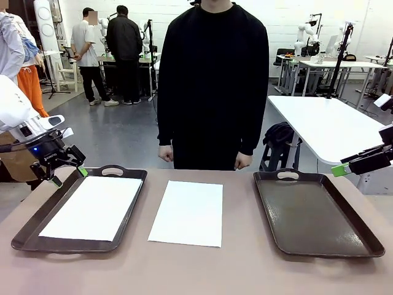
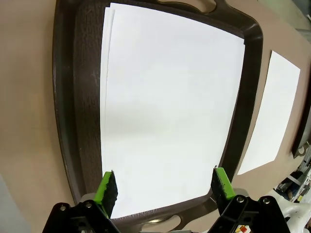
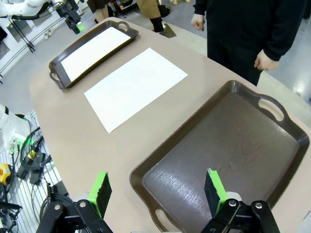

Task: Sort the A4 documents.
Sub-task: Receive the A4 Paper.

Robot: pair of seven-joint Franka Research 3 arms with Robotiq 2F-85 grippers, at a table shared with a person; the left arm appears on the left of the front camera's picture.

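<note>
The loose sheet (image 1: 186, 212) lies on the bench (image 1: 196, 270) between both trays, long axis running away from the robot, nearer the left fingers (image 1: 67, 173); both sets of fingers spread, empty.

Bare table (image 1: 245, 215) lies between the loose sheet (image 1: 187, 212) and the right tray (image 1: 316, 212), so a gripper could come down there. The left tray (image 1: 37, 218) has raised walls around its paper stack (image 1: 92, 208), and these block a low sideways reach. The person (image 1: 212, 86) stands close against the far edge.
</note>
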